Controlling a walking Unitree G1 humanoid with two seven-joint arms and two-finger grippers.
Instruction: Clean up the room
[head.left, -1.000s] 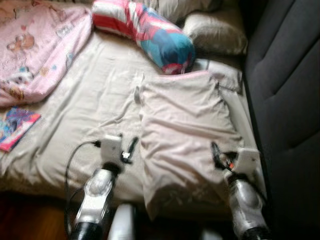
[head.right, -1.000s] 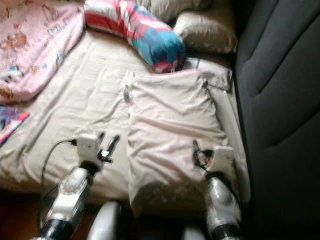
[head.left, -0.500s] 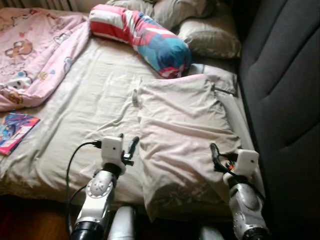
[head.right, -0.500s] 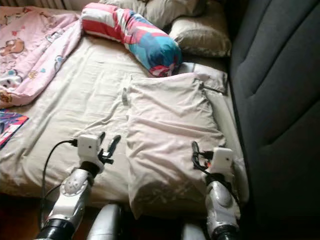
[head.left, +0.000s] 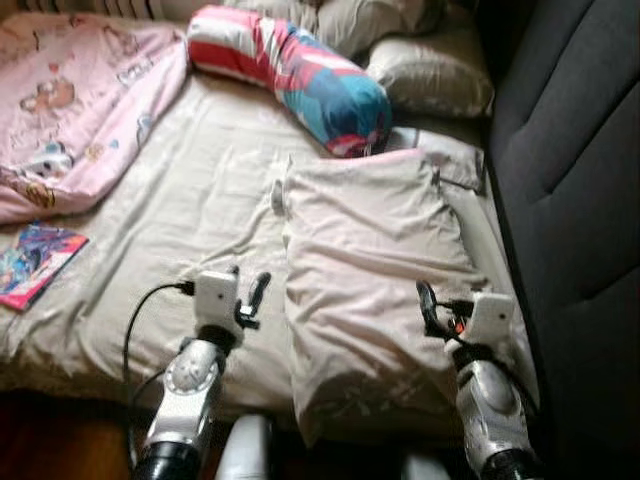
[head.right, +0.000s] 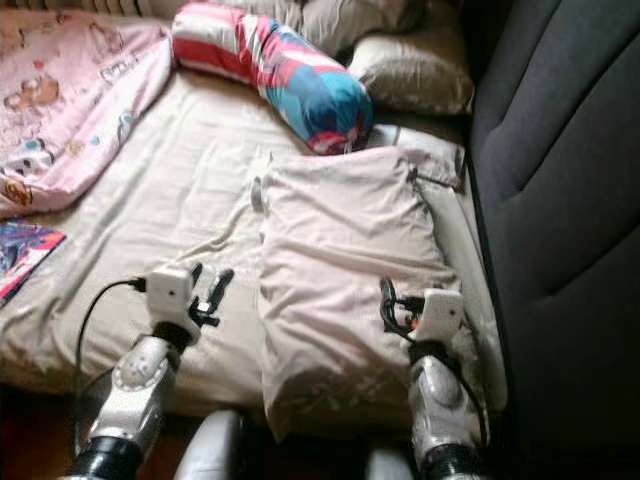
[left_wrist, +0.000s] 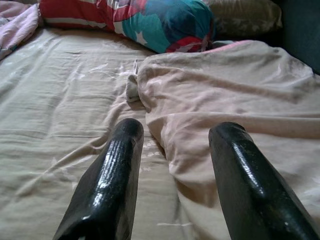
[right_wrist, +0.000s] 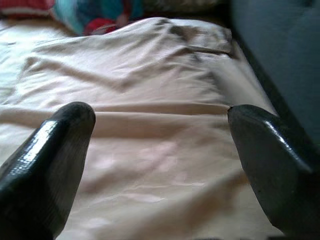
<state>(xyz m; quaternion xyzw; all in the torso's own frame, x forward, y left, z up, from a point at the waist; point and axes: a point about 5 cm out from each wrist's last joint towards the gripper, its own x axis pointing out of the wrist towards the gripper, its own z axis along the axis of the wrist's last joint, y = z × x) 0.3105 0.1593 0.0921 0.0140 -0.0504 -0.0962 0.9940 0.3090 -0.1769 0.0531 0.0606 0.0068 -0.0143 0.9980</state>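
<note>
A large beige cloth (head.left: 375, 260) lies lengthwise on the bed's right side, its near end hanging over the front edge. My left gripper (head.left: 250, 287) hovers open just left of that cloth, above the sheet. In the left wrist view its fingers (left_wrist: 112, 175) straddle the cloth's left edge (left_wrist: 165, 100). My right gripper (head.left: 446, 305) is open wide over the cloth's right near corner, and the cloth (right_wrist: 150, 100) spreads between its fingers (right_wrist: 55, 150). Neither gripper holds anything.
A red, white and blue bolster (head.left: 300, 75) lies across the head of the bed beside two grey pillows (head.left: 430, 70). A pink blanket (head.left: 75, 100) is bunched at the far left, a colourful book (head.left: 35, 262) below it. A dark padded wall (head.left: 580, 200) runs along the right.
The head view has swayed slightly. Both arms and the bedding keep the same places relative to each other.
</note>
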